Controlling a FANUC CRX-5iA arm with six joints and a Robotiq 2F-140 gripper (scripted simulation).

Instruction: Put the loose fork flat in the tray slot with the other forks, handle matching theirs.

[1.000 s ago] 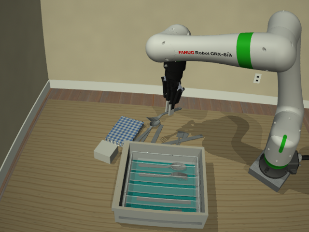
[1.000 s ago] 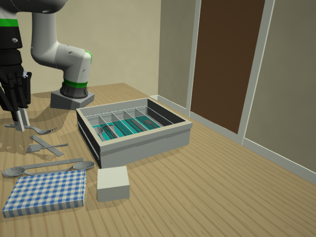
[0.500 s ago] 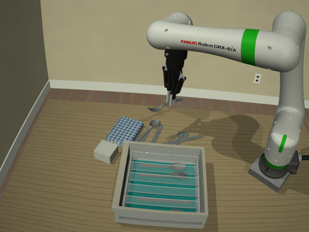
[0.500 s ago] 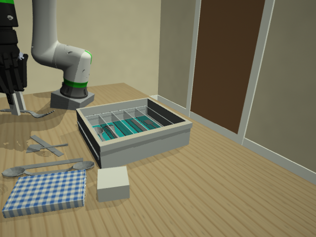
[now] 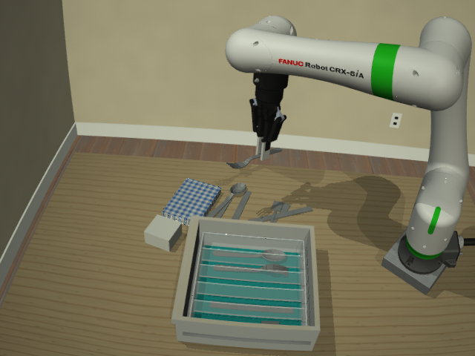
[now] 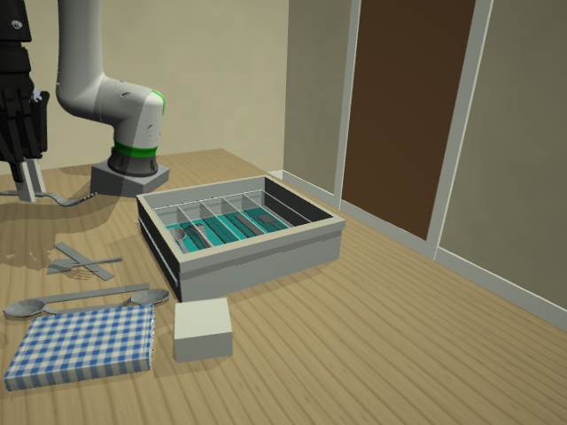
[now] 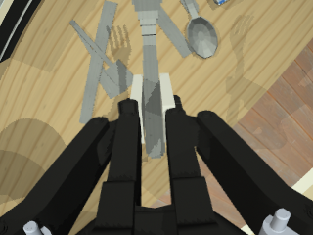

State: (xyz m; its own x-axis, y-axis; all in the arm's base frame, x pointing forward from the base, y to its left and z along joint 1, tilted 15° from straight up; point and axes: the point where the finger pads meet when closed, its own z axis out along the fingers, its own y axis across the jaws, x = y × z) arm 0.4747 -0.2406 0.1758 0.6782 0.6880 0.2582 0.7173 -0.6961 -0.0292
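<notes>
Jaws clamped on the handle of the loose fork (image 5: 245, 159), gripper (image 5: 264, 153) pointing straight down, high above the desk (image 5: 96, 306). Fork held roughly level in the air, tines out toward the left in the top view, well clear of the tray (image 5: 245, 333) and behind it.

Left to right in the top view: small pale block (image 5: 162, 232) on the desk just beside the tray's rear left corner. Blue-checked folded cloth (image 5: 191, 199) right behind it. Two spoons (image 5: 237, 188) and a flat knife (image 5: 241, 205) lying close together next to the cloth. Crossed pile of a flat knife and a broad-headed utensil further right, near the tray's back wall. Gripper's shadow falling over that pile.

Tray divided into long slots with teal floors. Rearmost slot holding a spoon (image 5: 264, 254), bowl to the right. Next slot holding a fork (image 5: 268, 267), head to the right, handle to the left. Knives (image 5: 253, 307) low in the front slots.

Arm's grey base plate (image 5: 418, 285) at far right, apart from the tray.
</notes>
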